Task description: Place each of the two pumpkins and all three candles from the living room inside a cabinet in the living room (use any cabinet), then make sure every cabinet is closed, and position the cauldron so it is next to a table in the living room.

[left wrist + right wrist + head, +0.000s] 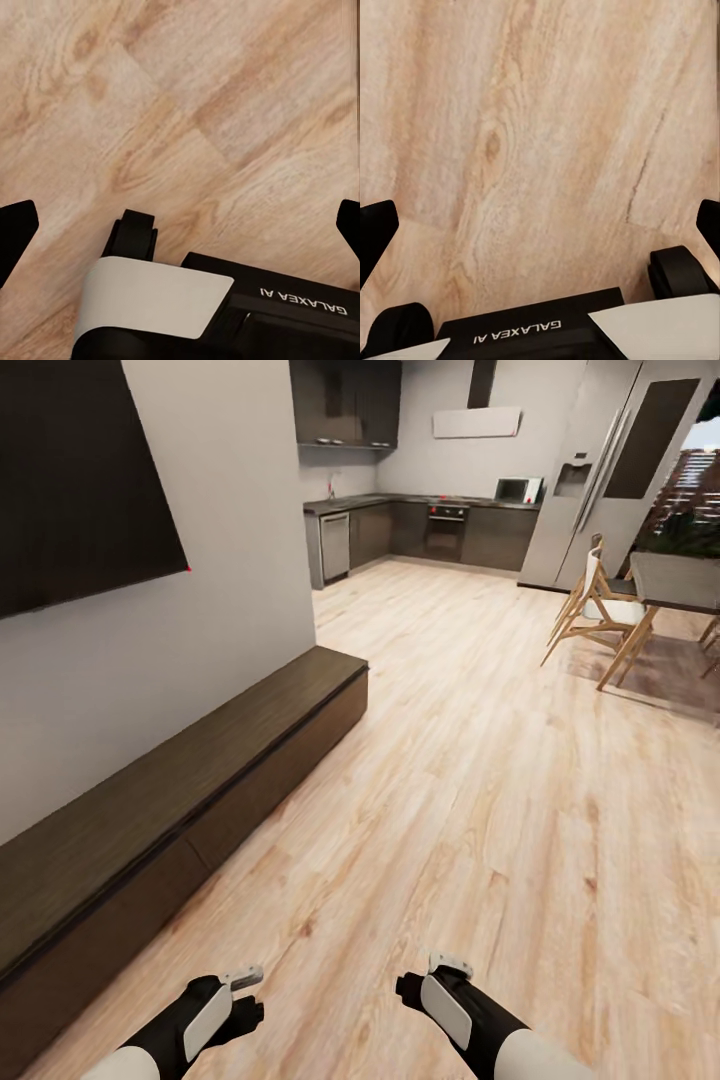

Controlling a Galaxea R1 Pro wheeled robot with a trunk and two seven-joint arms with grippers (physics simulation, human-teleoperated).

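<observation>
Both the left gripper [180, 225] and right gripper [540, 225] are hanging wide, empty; rolling on risks clipping the long dark-brown wooden cabinet [190, 780] left of the fingers.

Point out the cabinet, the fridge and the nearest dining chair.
cabinet [190, 780], head view, on its dark wooden top.
fridge [585, 470], head view, on its left door.
dining chair [605, 610], head view, on its white seat.

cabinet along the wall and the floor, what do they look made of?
Cabinet: looks like dark-brown wood or veneer, matte; faint grain streaks run along its top and flat handleless fronts. Floor: light wood planks, possibly laminate, satin; plank seams, knots and grain show clearly in both wrist views.
</observation>
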